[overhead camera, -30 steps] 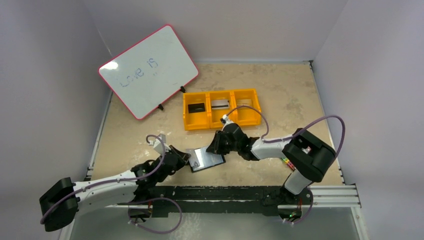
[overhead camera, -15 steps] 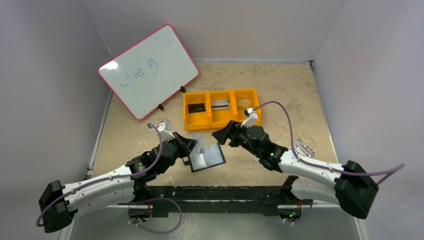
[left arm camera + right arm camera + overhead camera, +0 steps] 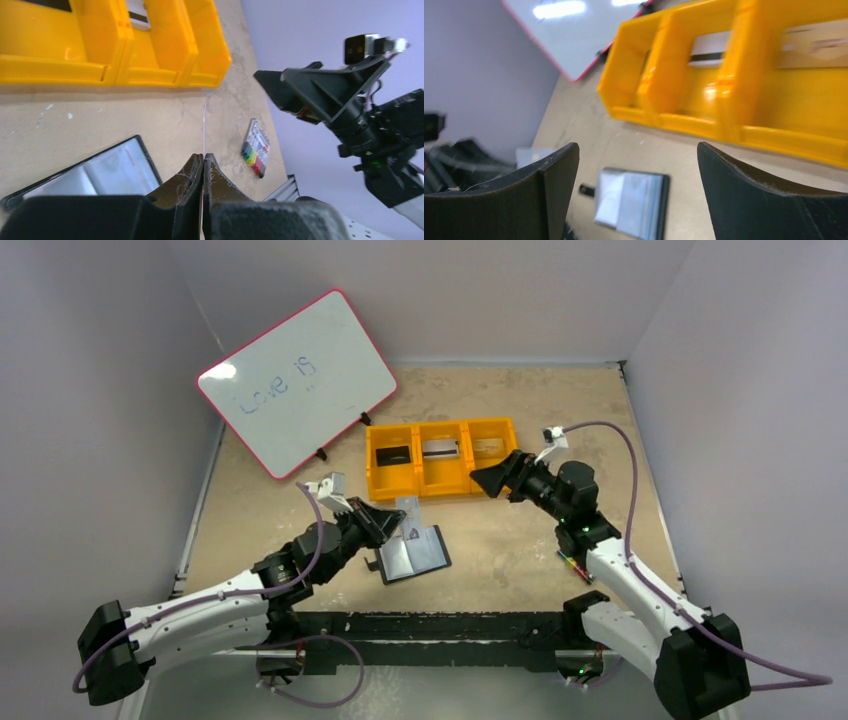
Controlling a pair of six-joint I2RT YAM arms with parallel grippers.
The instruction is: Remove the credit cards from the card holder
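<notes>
credit card, thin and pale grey (image 3: pixel 408 510), pinched in the left gripper (image 3: pixel 398 522)

the left gripper is closed tight on this one card. in the left wrist view the card shows edge-on, as a thin line sticking out past the two black fingers (image 3: pixel 192 175), which press together on it. the card is held on the near side of the orange plastic tray with three boxes (image 3: pixel 420 490), close to its front wall.

the small black fold-open card holder (image 3: pixel 412 558) lies flat and open on the tan table (image 3: pixel 600 420). its shiny clear sleeves face up. it is on the near side of the tray too, a bit further from the tray than the held card.

three more cards lie in the tray. a black card (image 3: pixel 392 454) is in the left box, a silvery-grey card (image 3: pixel 440 448) is in the middle box, and a tan card (image 3: pixel 488 446) is in the right box.

the right gripper (image 3: pixel 487 481) is close to the right end of the tray. its jaws are wide apart and it holds nothing.

a pack of coloured markers (image 3: pixel 256 147) lies on the near side of the tray, off past its right end and well apart from it. a white board with a pink rim (image 3: pixel 295 380) stands tilted beyond the left end of the tray.
</notes>
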